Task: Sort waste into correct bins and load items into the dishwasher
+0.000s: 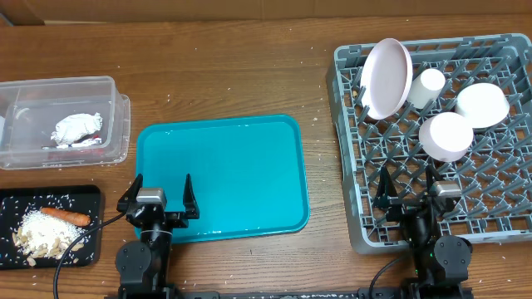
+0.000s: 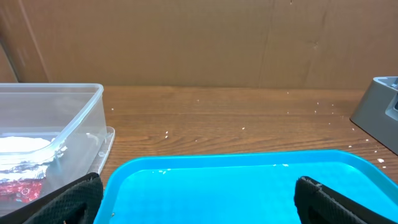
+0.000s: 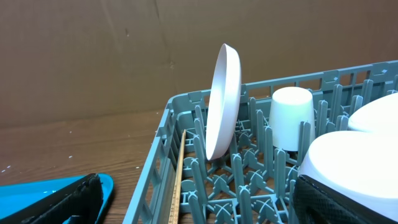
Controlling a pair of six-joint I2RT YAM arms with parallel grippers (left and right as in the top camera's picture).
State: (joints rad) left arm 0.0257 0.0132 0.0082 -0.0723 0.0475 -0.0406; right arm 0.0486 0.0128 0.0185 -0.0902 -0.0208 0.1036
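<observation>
The clear tub (image 1: 33, 104) at far left holds the crumpled napkin (image 1: 76, 126) and red wrapper (image 1: 79, 143). Below it, rice scraps (image 1: 37, 232) and the carrot (image 1: 65, 215) lie on the black tray (image 1: 17, 203). In the grey dish rack (image 1: 345, 149) the plate (image 1: 385, 77) stands on edge, with the cup (image 1: 430, 85) and two bowls (image 1: 481, 105) (image 1: 446, 136) upside down beside it. My left gripper (image 1: 160, 194) hangs open over the teal tray's near edge, holding nothing. Also open and holding nothing, my right gripper (image 1: 407, 195) is over the rack's front part.
The teal tray (image 1: 220, 174) lies bare in the middle, with a few crumbs (image 2: 205, 169) along its far rim. A wooden chopstick (image 3: 177, 180) lies along the rack's left inner wall. Brown cardboard (image 2: 186, 37) walls the table's far side.
</observation>
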